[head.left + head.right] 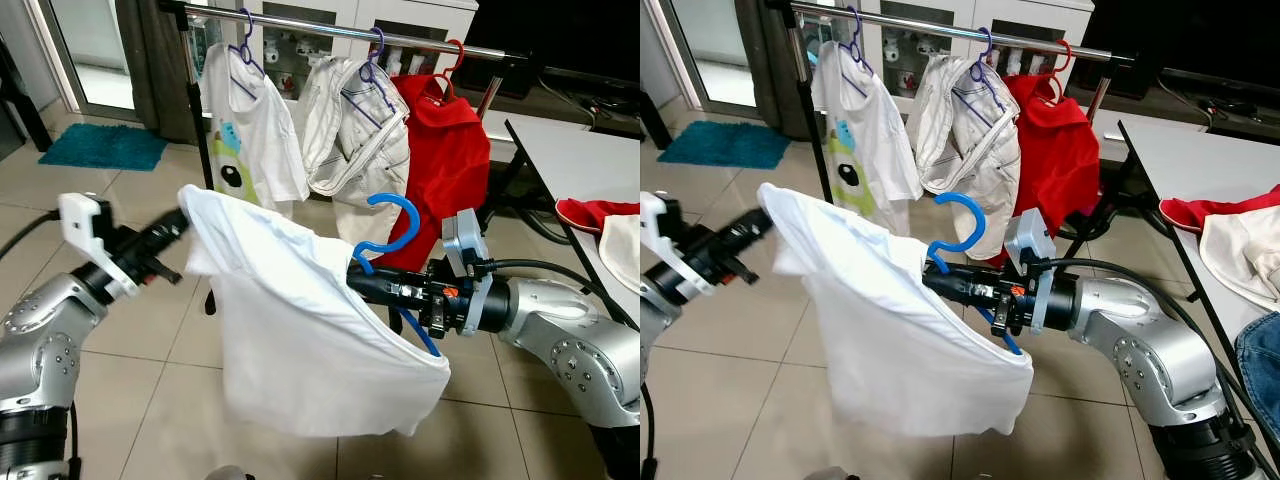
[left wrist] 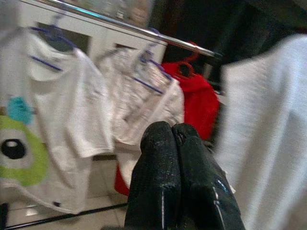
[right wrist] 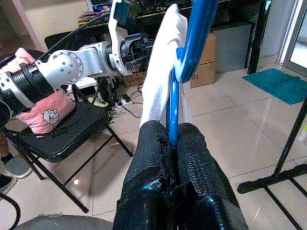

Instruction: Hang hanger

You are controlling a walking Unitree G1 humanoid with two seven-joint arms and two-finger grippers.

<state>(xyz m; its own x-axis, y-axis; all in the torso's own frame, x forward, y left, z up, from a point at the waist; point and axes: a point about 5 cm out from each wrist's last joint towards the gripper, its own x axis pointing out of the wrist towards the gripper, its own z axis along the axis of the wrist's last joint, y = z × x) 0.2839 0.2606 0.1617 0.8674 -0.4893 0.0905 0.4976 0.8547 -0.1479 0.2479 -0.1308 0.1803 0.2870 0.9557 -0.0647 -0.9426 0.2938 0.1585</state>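
Note:
A blue hanger (image 1: pixel 395 225) carries a white T-shirt (image 1: pixel 300 330), which sags low in front of me. My right gripper (image 1: pixel 358 283) is shut on the hanger's blue bar just below the hook, and the right wrist view shows its fingers (image 3: pixel 153 153) pinching the bar (image 3: pixel 173 105). My left gripper (image 1: pixel 178 230) reaches the shirt's left shoulder edge. In the left wrist view its fingers (image 2: pixel 158 158) are pressed together with the white cloth (image 2: pixel 268 143) beside them, not between them. The metal rail (image 1: pixel 330 27) of the clothes rack runs behind and above the hanger.
The rail holds a monster-print white T-shirt (image 1: pixel 245 140), a white jacket (image 1: pixel 350 130) and a red shirt (image 1: pixel 445 150) on their own hangers. A table (image 1: pixel 570 150) with red and white clothes stands at right. A teal mat (image 1: pixel 100 145) lies far left.

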